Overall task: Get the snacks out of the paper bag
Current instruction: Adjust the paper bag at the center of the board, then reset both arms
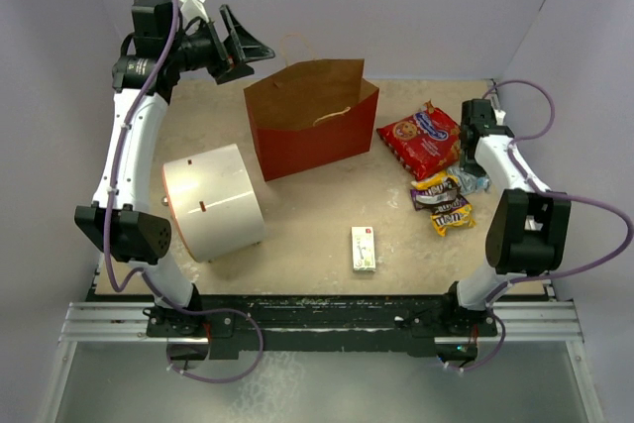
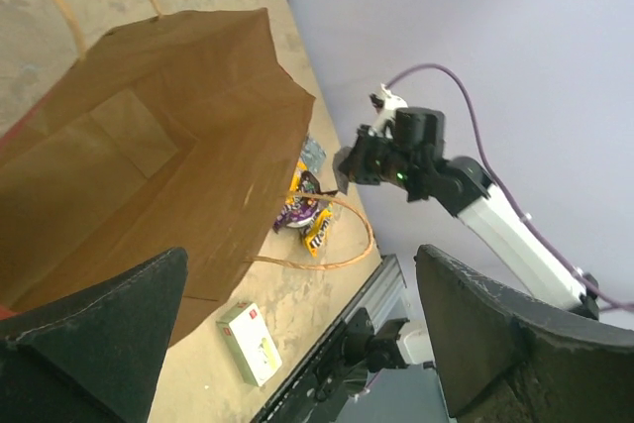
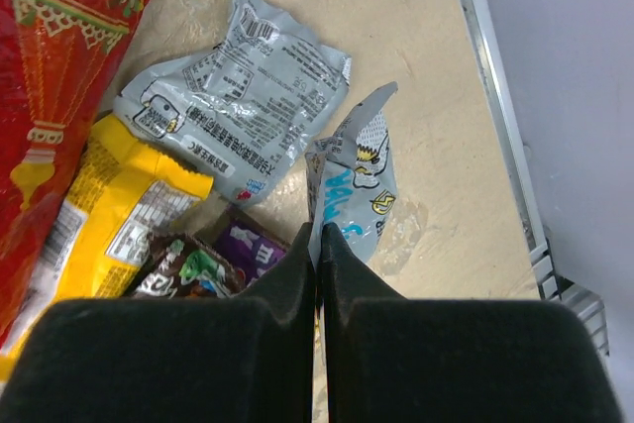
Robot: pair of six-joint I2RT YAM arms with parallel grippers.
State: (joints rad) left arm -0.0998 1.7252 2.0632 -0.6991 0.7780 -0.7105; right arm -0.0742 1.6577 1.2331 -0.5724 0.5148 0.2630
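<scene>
Beige table (image 1: 317, 235): paper bag (image 1: 307, 121) upper middle, snacks (image 1: 436, 160) piled at right.
Right gripper (image 3: 318, 245) is down in that pile, pinched shut on the pale blue wrapper (image 3: 355, 180); left gripper (image 1: 248, 54) upper left by the bag, wide open, empty.

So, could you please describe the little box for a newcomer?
Start at the big white cylinder on the left. Right of it, toward the near edge, lies the small flat white-and-green box, alone, unlike the clustered shiny packets.

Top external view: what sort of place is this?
Probably a robot lab test cell: plain walls box in a small table, the arms are bolted to an aluminium rail, and the paper bag and snacks look staged.
</scene>
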